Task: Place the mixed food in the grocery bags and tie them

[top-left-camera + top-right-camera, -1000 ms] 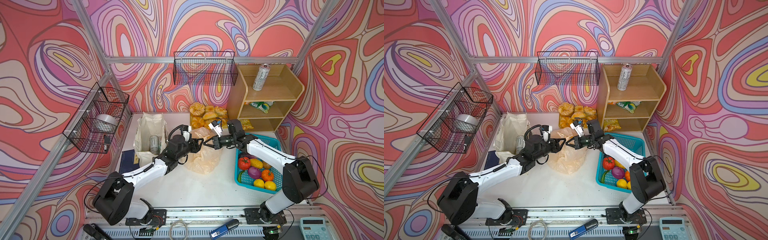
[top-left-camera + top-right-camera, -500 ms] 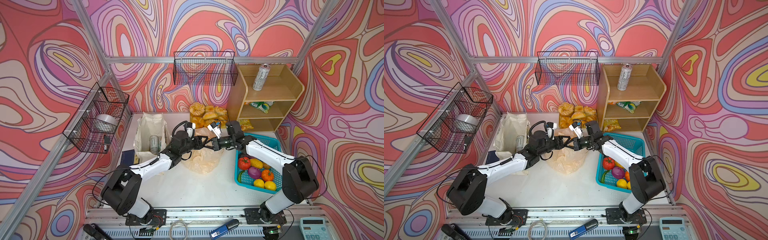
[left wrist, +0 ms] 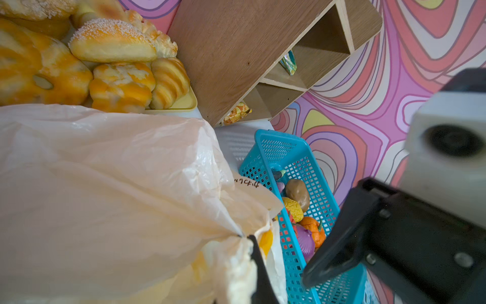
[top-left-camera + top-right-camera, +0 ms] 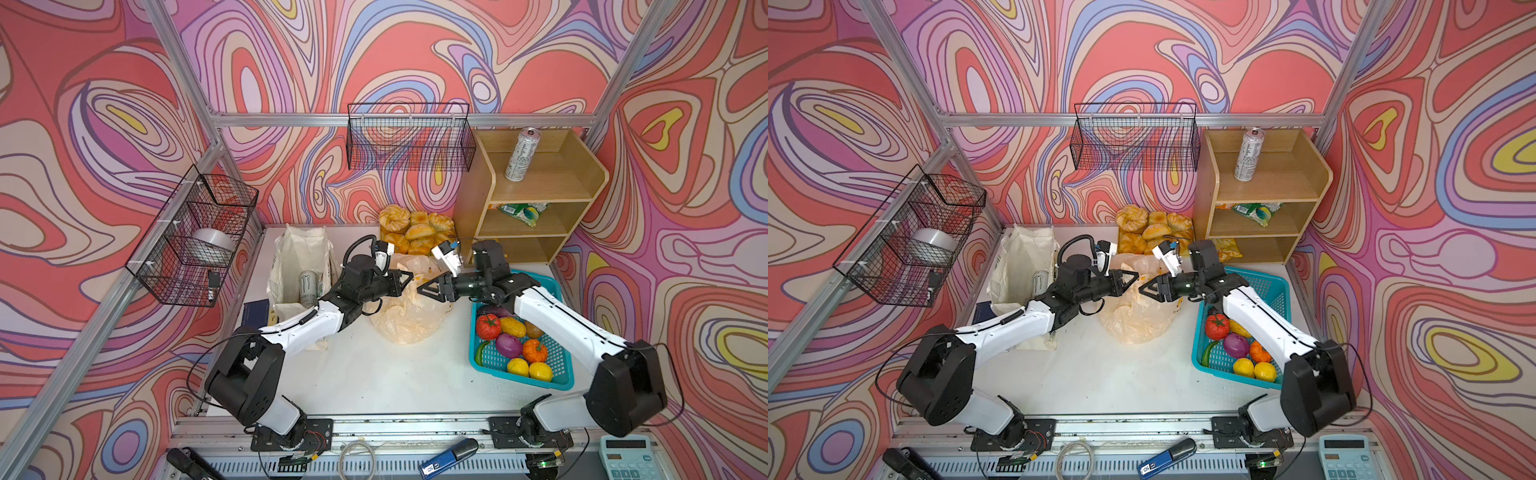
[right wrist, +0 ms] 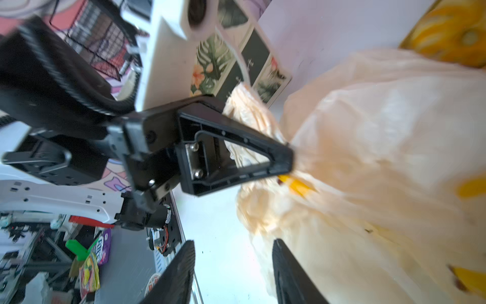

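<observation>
Plastic, cream and thin with yellow prints: the plastic bag point(image 4: 409, 316) slumps in the middle of the white table point(image 4: 374, 374), its upper film gathered to a tight point. The left gripper point(image 4: 405, 276) has that bunched film pinched between closed jaws; the right wrist view shows its tips point(image 5: 289, 158) pressed together on the plastic. Facing it tip to tip and just apart, the right gripper point(image 4: 422, 289) hangs over the bag's near edge with its jaws parted; bare table shows between its fingers point(image 5: 181, 265) and nothing sits in them.

Just to the left of the bag stands the off-white cloth tote point(image 4: 299, 257), mouth up, with a white drink can point(image 4: 309, 286) upright inside. On the right, under the right arm, the teal basket point(image 4: 559, 353) holds the lemons point(image 4: 517, 367) at its near end and a green cucumber point(image 4: 480, 353) against its left wall, among other toy produce. Behind the bag a tray of bread rolls point(image 4: 415, 230) sits against the back wall. Beside it the wooden shelf point(image 4: 469, 199) carries a second can point(image 4: 521, 156) on top and a snack packet point(image 4: 523, 212) on the middle level.
</observation>
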You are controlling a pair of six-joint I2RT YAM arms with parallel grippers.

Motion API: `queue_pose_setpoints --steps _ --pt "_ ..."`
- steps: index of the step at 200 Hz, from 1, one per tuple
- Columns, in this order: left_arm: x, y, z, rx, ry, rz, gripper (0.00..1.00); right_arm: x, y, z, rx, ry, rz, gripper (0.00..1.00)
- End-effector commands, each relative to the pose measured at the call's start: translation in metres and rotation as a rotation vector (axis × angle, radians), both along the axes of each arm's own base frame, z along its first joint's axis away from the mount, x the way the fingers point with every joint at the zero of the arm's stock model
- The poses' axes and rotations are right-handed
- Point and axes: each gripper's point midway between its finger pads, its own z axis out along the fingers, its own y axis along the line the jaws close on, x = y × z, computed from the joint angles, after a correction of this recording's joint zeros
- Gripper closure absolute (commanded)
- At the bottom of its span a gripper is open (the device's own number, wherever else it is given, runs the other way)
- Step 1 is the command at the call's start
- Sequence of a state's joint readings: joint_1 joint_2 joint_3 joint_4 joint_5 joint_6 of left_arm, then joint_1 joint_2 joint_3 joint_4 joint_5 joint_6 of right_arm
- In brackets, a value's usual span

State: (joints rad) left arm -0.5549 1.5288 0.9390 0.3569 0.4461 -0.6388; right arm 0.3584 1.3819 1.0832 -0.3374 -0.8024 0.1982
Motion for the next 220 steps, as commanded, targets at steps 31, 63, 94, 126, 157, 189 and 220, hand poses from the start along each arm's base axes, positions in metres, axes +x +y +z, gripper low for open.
queue_pose_setpoints --steps 31,63,94,126,157,189,220 --pt "-0.009 -0.002 0.053 0.048 -0.180 -0.242 1.00 0.034 -0.043 0.032 -0.030 -0.106 -0.210 0.41" --pt "-0.016 -0.007 0.069 0.037 -0.211 -0.373 1.00 0.042 -0.038 0.044 -0.059 -0.155 -0.164 0.38" --pt "-0.022 -0.016 0.072 0.038 -0.189 -0.491 1.00 0.034 -0.027 0.045 -0.119 -0.229 -0.092 0.35" --pt "-0.023 -0.021 0.072 0.039 -0.174 -0.556 1.00 0.027 -0.017 0.040 -0.167 -0.274 -0.048 0.34" --pt "-0.023 -0.023 0.073 0.038 -0.176 -0.576 1.00 0.022 -0.011 0.026 -0.184 -0.256 -0.022 0.34" --pt "-0.026 -0.024 0.077 0.027 -0.177 -0.607 1.00 0.020 -0.002 0.006 -0.227 -0.235 0.009 0.34" --pt "-0.031 -0.026 0.079 0.016 -0.165 -0.649 1.00 0.027 0.005 -0.008 -0.254 -0.232 0.013 0.35"
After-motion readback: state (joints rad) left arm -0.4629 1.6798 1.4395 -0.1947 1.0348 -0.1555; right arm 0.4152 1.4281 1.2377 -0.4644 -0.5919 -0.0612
